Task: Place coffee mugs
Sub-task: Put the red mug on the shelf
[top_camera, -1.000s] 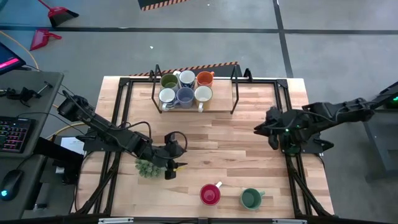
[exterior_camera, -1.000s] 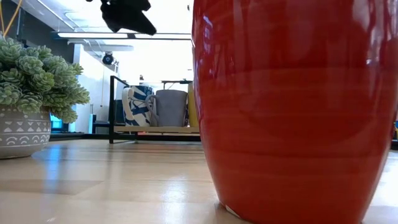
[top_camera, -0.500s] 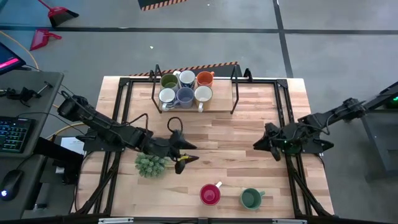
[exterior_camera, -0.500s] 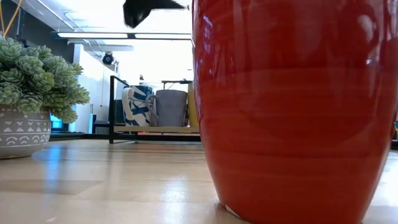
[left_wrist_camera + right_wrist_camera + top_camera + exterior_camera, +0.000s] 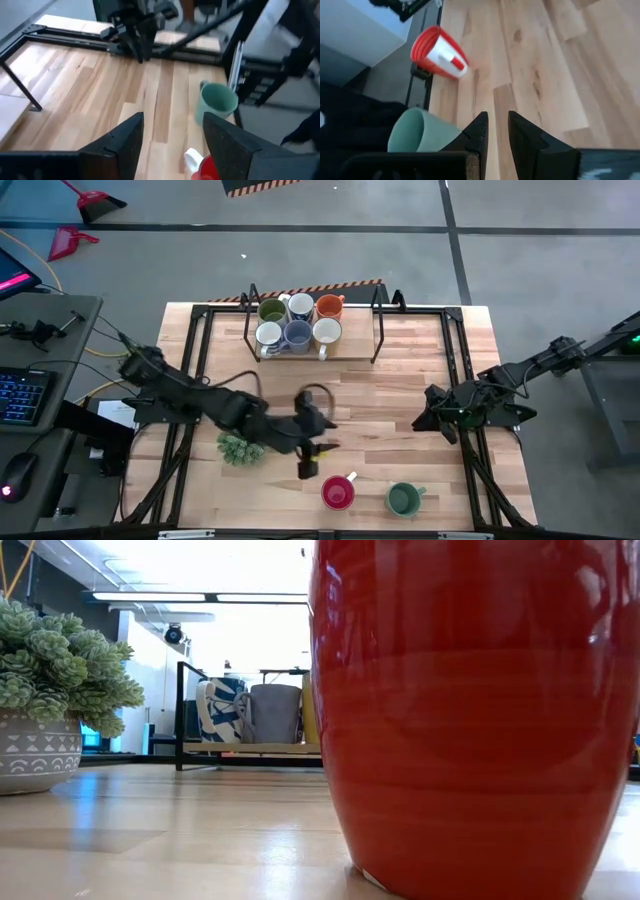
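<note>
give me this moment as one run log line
left tool: open, empty, beside red mug | right tool: waiting, table's right edge

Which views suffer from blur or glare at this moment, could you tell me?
Low view: the red mug fills the right half of the frame with glossy reflections, under glaring ceiling lights. Left wrist view: the green mug and background look motion-blurred. Right wrist view: soft focus throughout. High view: evenly lit and sharp, except for the motion-blurred left arm.

Bare wooden tabletop (image 5: 390, 395) ahead of my left claw (image 5: 308, 463); glossy red ceramic mug (image 5: 337, 492) just beside, bushy green potted plant (image 5: 240, 448) behind.
</note>
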Controlling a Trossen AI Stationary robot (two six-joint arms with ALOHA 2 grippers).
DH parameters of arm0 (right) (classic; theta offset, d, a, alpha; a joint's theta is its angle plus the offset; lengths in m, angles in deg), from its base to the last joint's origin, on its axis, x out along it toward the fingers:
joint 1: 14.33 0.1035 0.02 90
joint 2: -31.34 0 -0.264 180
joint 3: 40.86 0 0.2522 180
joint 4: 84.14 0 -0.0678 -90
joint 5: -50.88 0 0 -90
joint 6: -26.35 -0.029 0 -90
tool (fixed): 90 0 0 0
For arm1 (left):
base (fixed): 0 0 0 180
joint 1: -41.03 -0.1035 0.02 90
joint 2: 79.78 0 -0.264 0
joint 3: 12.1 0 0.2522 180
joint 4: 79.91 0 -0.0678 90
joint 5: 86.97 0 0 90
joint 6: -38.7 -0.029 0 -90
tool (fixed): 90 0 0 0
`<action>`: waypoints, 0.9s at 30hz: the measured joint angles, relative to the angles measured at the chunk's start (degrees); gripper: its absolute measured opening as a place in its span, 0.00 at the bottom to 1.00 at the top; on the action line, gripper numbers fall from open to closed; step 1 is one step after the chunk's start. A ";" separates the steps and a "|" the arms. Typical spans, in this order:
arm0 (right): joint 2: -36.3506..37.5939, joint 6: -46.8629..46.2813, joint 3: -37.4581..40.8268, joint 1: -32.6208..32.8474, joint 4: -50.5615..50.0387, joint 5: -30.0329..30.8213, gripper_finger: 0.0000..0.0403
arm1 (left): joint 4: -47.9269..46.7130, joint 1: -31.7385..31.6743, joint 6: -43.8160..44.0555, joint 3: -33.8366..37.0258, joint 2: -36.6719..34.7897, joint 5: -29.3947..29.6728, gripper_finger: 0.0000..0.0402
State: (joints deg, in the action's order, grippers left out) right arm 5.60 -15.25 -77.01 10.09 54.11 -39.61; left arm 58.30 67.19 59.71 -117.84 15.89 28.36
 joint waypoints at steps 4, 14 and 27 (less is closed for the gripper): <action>-0.02 0.00 0.02 0.00 -1.60 -2.15 0.14 | -10.25 0.01 -2.25 -11.95 6.96 -0.88 0.46; -0.04 0.47 0.01 0.00 -2.86 -3.04 0.14 | -21.27 0.31 7.74 -22.91 16.70 -12.87 0.48; -0.04 2.89 0.00 0.00 -7.48 -4.48 0.14 | -24.59 0.54 20.59 -22.91 24.50 -15.43 0.50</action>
State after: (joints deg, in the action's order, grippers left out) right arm 5.56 -12.36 -77.01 10.09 46.63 -44.09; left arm 33.71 67.74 80.30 -140.75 40.40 12.93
